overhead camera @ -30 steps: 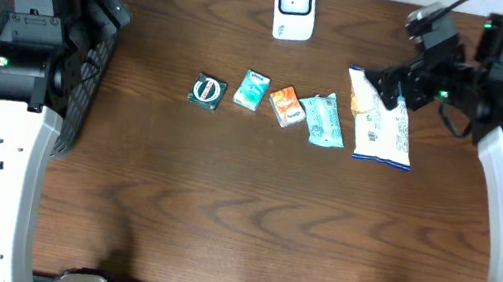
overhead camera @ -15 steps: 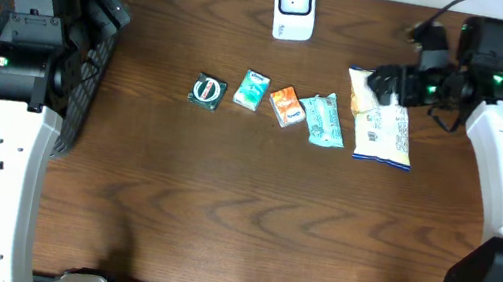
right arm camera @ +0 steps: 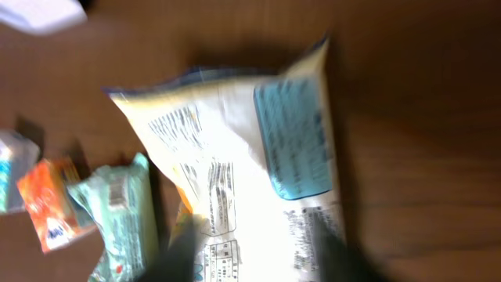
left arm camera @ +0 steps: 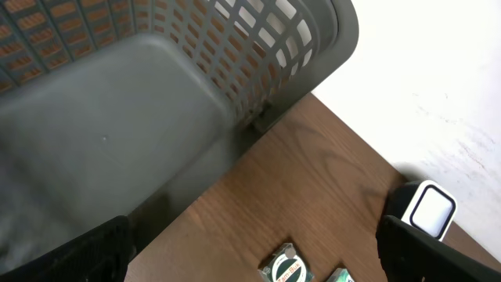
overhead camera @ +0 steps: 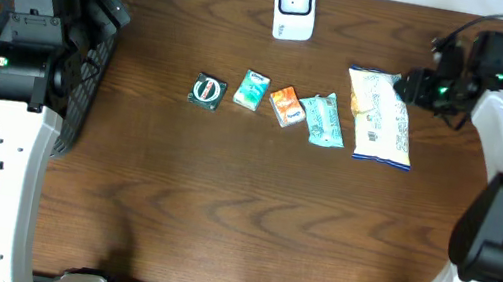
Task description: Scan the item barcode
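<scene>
A white snack bag (overhead camera: 381,121) with a blue panel lies flat on the table at the right end of a row of items. My right gripper (overhead camera: 410,87) hovers at the bag's upper right edge. In the right wrist view the bag (right arm camera: 250,172) takes up the middle of the frame, printed side up. The right gripper (right arm camera: 258,258) shows only as two dark blurred fingers (right arm camera: 182,254) on either side of the bag's lower part, so its grip is unclear. My left gripper (left arm camera: 258,254) hangs open over the basket's edge, far from the items. The white scanner (overhead camera: 294,7) stands at the back.
A green tin (overhead camera: 207,90), a teal box (overhead camera: 252,91), an orange box (overhead camera: 285,105) and a mint packet (overhead camera: 324,120) lie in a row left of the bag. A grey mesh basket (left arm camera: 156,94) stands at the table's left end under the left arm.
My right arm has swung back and to the right, carrying its gripper from the bag's top left corner to its upper right edge. The bag and the left arm have not moved.
</scene>
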You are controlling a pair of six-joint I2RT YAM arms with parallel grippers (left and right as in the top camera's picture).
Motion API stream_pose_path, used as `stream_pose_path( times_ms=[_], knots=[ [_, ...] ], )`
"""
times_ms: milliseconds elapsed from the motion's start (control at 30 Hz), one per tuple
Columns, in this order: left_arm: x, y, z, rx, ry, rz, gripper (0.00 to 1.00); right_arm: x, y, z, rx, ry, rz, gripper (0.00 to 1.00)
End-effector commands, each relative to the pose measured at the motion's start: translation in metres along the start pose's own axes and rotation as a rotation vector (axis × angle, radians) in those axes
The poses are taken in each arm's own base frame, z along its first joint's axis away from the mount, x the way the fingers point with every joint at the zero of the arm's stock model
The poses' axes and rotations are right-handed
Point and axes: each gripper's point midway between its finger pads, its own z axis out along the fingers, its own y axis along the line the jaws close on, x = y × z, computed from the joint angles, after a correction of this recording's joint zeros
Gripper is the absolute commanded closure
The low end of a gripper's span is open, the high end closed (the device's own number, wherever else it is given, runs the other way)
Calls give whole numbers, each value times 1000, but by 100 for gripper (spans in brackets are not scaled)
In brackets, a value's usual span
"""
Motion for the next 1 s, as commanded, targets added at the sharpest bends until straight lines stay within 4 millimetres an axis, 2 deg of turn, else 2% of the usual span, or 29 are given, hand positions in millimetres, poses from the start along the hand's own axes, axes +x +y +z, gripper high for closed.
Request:
stream_pose_path(
  times_ms=[0, 100, 200, 267, 333, 400, 600, 633, 667, 700, 733, 767, 833, 967],
  knots=[
    [-2, 2, -2, -2, -6, -15, 2, 17, 16, 18, -62, 76, 22, 99],
    [-2, 2, -2, -2, -6, -16, 2, 43, 10, 33, 1, 178, 36, 99],
    [-2, 2, -2, -2, -6, -16, 2, 69, -4, 39, 129, 282, 50, 99],
    [-2, 2, -2, -2, -6, -16, 2, 84, -27, 33, 307, 336, 82, 99],
    [-2, 2, -2, -2, -6, -16, 2, 91, -37, 24, 412, 362, 100, 99],
    [-2, 2, -2, -2, -6, -16, 2, 93, -33, 15, 426, 383, 92, 99],
    [-2, 2, -2, -2, -6, -16, 2, 91, -11, -32, 425, 406, 86, 96],
    [-2, 2, -2, -2, -6, -16, 2, 93, -9, -37, 426, 413, 88, 92],
    [-2, 2, -2, -2, -6, -16, 2, 98, -7, -43, 426, 434, 90, 74],
    [-2, 2, -2, -2, -6, -16, 2, 104, -5, -47, 425, 461, 94, 64],
    [-2, 2, -2, -2, -6, -16, 2, 113, -4, -52, 430, 501, 100, 62],
    [-2, 2, -2, -2, -6, -16, 2, 121, -4, -56, 435, 538, 104, 64],
    [-2, 2, -2, -2, -6, -16, 2, 135, -6, -59, 446, 590, 112, 77],
    [-2, 2, -2, -2, -6, -16, 2, 143, -12, -47, 446, 588, 113, 78]
  ],
)
